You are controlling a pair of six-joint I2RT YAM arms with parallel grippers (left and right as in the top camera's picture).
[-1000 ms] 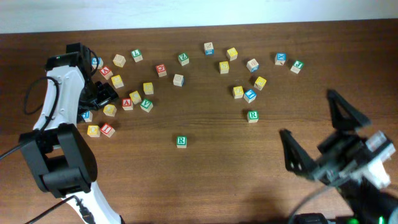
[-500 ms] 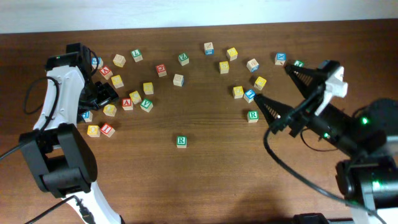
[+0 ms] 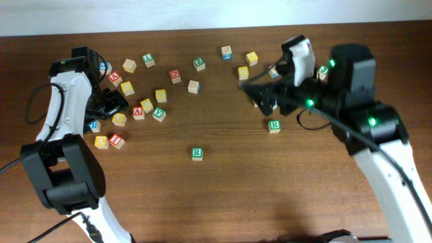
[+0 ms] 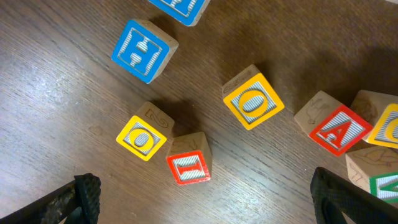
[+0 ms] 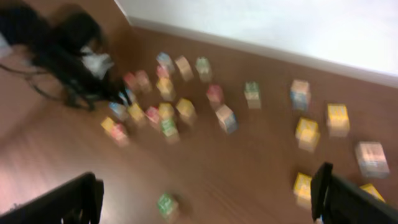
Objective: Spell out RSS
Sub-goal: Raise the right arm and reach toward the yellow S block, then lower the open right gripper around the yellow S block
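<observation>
Right gripper (image 5: 205,199): jaws spread, empty; poised over back-right cubes (image 3: 251,58), likely choosing a letter.
Left gripper (image 4: 208,200): jaws spread, empty; above left-edge cluster (image 4: 252,101).
R cube (image 3: 196,153): alone, front-middle.

table (image 4: 56,118): dk wood, visible grain, slight sheen | cubes (image 4: 252,101): raw wood w/ painted faces
</observation>
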